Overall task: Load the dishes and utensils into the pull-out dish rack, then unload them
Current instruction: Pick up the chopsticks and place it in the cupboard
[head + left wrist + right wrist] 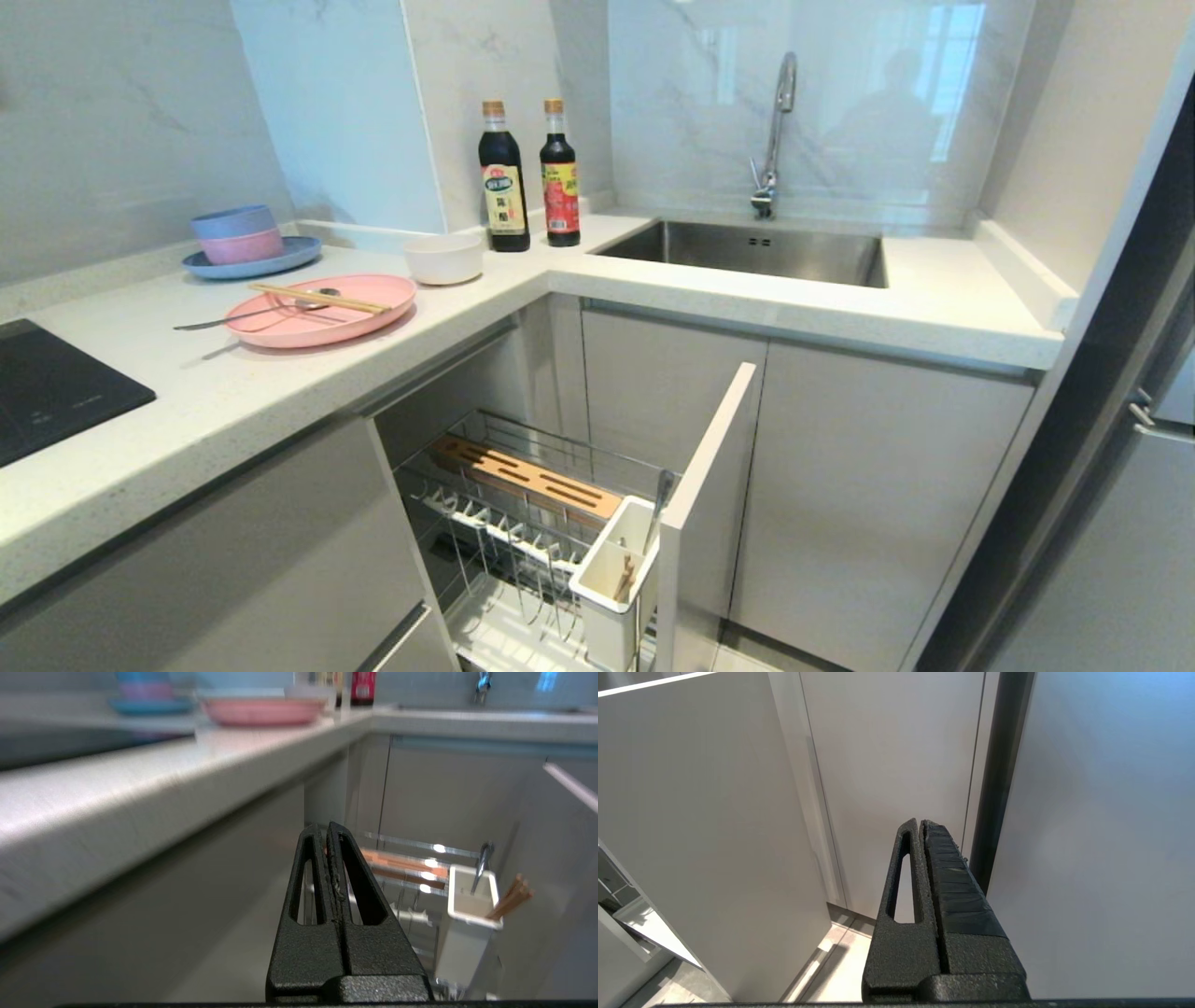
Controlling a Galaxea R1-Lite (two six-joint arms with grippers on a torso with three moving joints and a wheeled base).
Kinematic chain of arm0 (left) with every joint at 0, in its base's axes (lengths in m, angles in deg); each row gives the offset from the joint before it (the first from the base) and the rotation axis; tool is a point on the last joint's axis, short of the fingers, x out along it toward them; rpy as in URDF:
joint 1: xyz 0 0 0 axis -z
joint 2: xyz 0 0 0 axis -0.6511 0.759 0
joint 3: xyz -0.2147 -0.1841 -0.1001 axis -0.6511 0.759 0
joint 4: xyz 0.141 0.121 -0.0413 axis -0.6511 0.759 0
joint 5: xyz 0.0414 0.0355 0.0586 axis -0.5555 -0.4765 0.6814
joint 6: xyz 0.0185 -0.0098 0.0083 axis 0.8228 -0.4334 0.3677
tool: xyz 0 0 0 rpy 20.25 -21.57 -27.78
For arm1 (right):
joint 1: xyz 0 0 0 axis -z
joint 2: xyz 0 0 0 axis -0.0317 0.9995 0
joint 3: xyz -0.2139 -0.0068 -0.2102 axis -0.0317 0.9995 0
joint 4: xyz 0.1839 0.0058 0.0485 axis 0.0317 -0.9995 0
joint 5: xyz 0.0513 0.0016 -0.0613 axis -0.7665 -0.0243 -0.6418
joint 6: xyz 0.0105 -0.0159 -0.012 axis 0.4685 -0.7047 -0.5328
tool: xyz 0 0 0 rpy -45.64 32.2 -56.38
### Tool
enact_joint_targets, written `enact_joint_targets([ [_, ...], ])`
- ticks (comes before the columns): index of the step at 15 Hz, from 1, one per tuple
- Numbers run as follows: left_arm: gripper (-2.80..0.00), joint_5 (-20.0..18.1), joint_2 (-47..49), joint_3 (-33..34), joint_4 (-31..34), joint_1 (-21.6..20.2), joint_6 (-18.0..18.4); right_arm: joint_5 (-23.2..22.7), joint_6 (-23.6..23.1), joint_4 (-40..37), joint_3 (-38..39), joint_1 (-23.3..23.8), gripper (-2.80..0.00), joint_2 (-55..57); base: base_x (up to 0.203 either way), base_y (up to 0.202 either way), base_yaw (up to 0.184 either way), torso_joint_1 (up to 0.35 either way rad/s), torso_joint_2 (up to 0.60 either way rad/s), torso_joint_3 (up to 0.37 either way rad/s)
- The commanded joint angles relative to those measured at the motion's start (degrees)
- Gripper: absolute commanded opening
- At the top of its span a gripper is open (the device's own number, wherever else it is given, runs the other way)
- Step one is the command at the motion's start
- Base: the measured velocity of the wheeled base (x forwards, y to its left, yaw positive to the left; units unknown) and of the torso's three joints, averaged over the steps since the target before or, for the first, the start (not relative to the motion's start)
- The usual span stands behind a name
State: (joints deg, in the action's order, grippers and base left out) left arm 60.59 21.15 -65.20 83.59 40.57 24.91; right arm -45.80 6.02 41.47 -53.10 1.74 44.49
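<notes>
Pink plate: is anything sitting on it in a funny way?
Yes. The chopsticks lie across the pink plate and a spoon rests on it with its handle poking out over the counter. Nothing looks spilled or broken.

My left gripper point(327, 828) is low, fingers pressed together, empty. My right gripper point(920, 823) likewise closed, empty, parked.

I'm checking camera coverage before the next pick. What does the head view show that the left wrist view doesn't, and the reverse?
Head view only: the sink, and the chopsticks and spoon on the pink plate.
Left wrist view only: the left gripper, fingers shut, below the counter.
Both: pink plate, cream bowl, pull-out dish rack, white cutlery tub, faucet.
</notes>
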Motion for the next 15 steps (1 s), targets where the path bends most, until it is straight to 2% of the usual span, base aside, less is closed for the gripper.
enact_joint_targets([
  [1, -2.80, -0.2, -1.6, 5.8, -2.9, 0.0, 0.4, 0.0, 0.0, 0.0, 0.1, 0.0, -2.80, 0.0, 0.000, 0.000, 0.000, 0.000, 0.00, 0.000],
  [3, -2.80, -0.1, -1.6, 11.2, -10.1, 0.0, 2.1, 0.0, 0.0, 0.0, 0.1, 0.0, -2.80, 0.0, 0.000, 0.000, 0.000, 0.000, 0.00, 0.000],
  [5, -2.80, -1.3, -1.5, 11.3, -6.0, 0.0, 2.8, 0.0, 0.0, 0.0, 0.1, 0.0, -2.80, 0.0, 0.000, 0.000, 0.000, 0.000, 0.00, 0.000],
  [6, -2.80, -2.3, -1.6, 11.3, -3.4, 0.0, 2.3, 0.0, 0.0, 0.0, 0.1, 0.0, -2.80, 0.0, 0.000, 0.000, 0.000, 0.000, 0.00, 0.000],
  [7, -2.80, -2.5, -1.6, 11.3, -3.3, 0.0, 0.0, 0.0, 0.0, 0.0, 0.1, 0.0, -2.80, 0.0, 0.000, 0.000, 0.000, 0.000, 0.00, 0.000],
  [10, -2.80, -2.7, -1.6, 11.3, -3.9, 0.0, -0.3, 0.0, 0.0, 0.0, 0.1, 0.0, -2.80, 0.0, 0.000, 0.000, 0.000, 0.000, 0.00, 0.000],
  [15, -2.80, -1.0, -1.6, 11.3, -4.1, 0.0, -5.6, 0.0, 0.0, 0.0, 0.1, 0.0, -2.80, 0.0, 0.000, 0.000, 0.000, 0.000, 0.00, 0.000],
])
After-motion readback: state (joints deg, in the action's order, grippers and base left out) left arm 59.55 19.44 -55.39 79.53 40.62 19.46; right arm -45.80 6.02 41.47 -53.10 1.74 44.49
